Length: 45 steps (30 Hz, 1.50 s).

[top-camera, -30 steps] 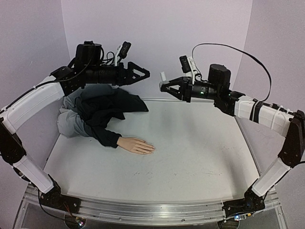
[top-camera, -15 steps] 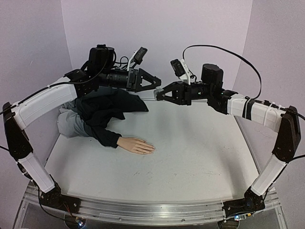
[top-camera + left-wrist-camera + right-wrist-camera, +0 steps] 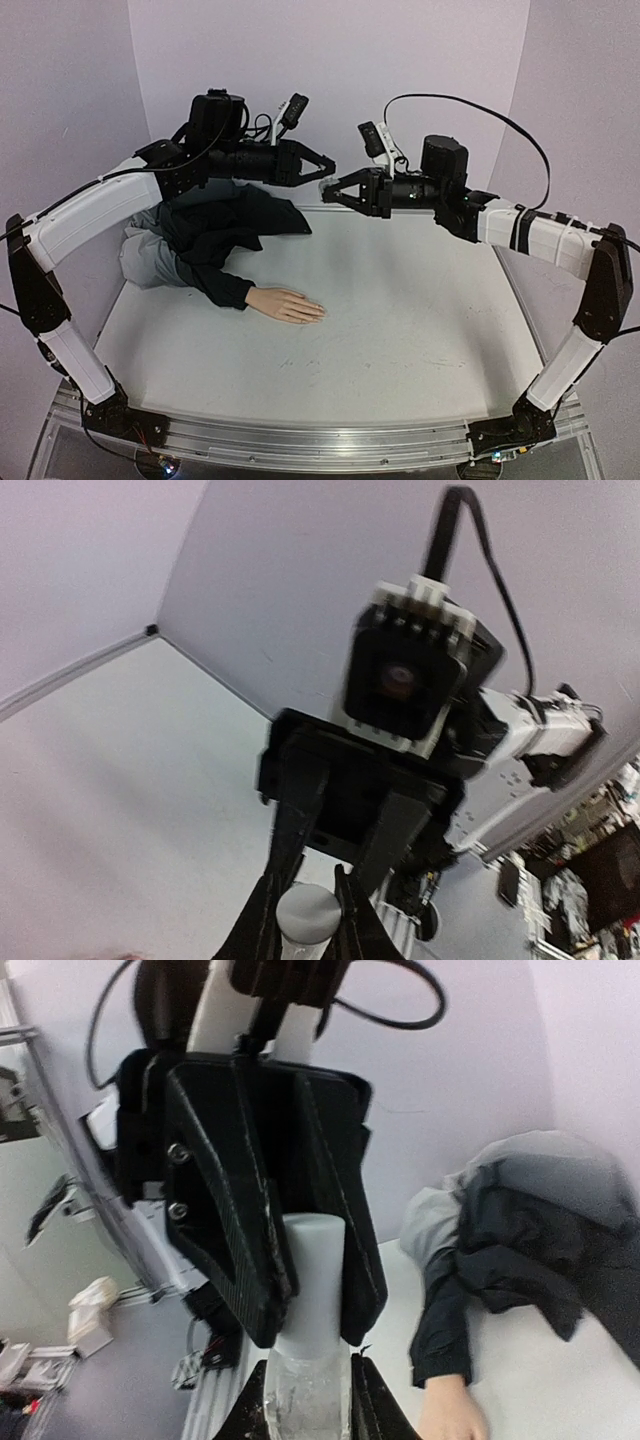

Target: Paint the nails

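Two grips share one bottle (image 3: pixel 305 1385): right gripper (image 3: pixel 310 1408) clamps it, left gripper (image 3: pixel 306 925) pinches its cap (image 3: pixel 318 1260), presumably to unscrew.

- The left arm (image 3: pixel 90 210) and right arm (image 3: pixel 545 245) wore white shells on their long links, with black joints between.
- Each wrist carried a squat black motor (image 3: pixel 215 110).
- The left gripper (image 3: pixel 328 172) had black, tapering, triangular fingers (image 3: pixel 225 1210) with small screws (image 3: pixel 178 1150) on one side.
- The right gripper (image 3: pixel 330 192) was black as well.
- A thin black cable (image 3: pixel 480 105) arched off the right arm.
- The boxy wrist camera (image 3: pixel 405 675) had a black housing and a dark face.
- Black bands (image 3: pixel 525 230) ringed the right arm's white forearm.
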{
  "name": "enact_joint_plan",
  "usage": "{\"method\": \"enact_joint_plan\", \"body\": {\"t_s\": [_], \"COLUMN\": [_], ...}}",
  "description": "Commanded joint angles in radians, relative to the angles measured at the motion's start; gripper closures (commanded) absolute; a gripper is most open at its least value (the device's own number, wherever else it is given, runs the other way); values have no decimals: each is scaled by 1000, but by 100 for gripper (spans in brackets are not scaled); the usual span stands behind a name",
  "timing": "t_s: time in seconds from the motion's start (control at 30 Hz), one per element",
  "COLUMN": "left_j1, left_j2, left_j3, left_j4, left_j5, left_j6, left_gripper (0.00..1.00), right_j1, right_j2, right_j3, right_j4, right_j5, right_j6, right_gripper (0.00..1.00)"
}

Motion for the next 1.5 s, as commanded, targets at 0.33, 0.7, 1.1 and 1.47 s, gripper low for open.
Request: {"method": "enact_joint_plan", "body": {"t_s": [0.33,0.7,1.1,1.47], "left_j1": [-49,47,70,70], "left_j2": [20,-31,-27,-3], "left_j3": [71,76,119,180], "left_j4": [-109,-179,-276,-416], "left_j5": [-129,-2,83,12], "left_j6": [35,-36,-9,69], "left_gripper": [92,42,28,48], "right_j1": [287,112,69,69], "right_j2": [-137,-101,-31,8], "right_j3": [-37,-20,30,72], "right_j4": [64,-46,-62,-135], "right_j5": [1227,308,134,131], "right_j6": [-274,-210,-126,-151], "right_gripper": [100,100,100,100]}}
